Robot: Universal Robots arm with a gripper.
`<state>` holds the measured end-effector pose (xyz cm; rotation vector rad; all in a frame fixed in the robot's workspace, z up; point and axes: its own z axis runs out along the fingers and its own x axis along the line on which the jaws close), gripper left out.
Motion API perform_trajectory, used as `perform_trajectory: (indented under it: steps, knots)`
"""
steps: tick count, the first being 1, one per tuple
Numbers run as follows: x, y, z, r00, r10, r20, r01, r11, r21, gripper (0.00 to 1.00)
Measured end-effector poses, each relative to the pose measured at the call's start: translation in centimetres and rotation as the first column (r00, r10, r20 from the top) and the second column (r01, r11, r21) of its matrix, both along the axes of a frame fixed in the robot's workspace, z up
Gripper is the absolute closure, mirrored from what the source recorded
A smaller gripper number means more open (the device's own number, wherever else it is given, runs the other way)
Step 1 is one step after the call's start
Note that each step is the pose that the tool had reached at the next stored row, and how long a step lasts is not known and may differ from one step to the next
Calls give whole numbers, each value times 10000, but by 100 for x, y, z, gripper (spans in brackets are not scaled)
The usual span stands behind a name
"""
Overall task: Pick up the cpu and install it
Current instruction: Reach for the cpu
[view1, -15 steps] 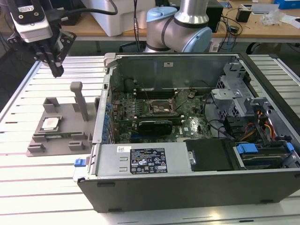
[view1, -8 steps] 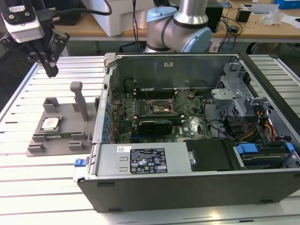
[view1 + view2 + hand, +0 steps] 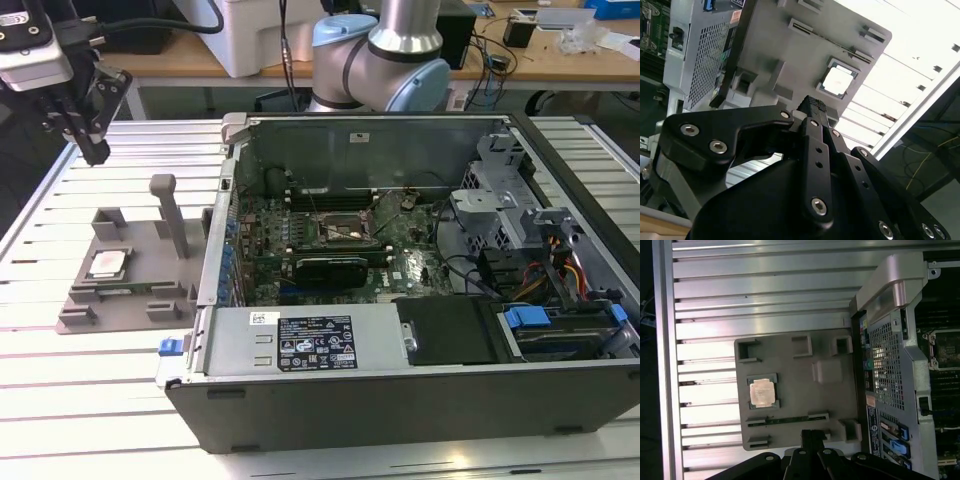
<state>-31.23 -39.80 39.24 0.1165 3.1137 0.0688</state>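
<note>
The end effector [image 3: 95, 152] hangs above the tabletop [image 3: 60, 400] near its far corner on the exterior view's left. Its upper body is cut off by the frame. In both wrist views its fingers [image 3: 814, 104] are pressed together with nothing between them.

The cpu [image 3: 106, 264] lies flat in a square recess of a grey fixture plate [image 3: 135, 235], well apart from the fingertips, with open air above it. A memory stick [image 3: 125, 291] lies in a slot just beside it. An upright post [image 3: 170, 210] stands on the plate between the cpu and the open computer case [image 3: 400, 400]. The motherboard socket [image 3: 345, 232] is small and hard to make out. Bare slats lie between the plate and the tabletop's edge.
</note>
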Motion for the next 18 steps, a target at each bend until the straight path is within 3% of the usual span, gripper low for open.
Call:
perform_trajectory:
  steps: [18]
  knots:
    - [-349, 2, -4, 10000, 0, 0, 0, 10000, 0, 89]
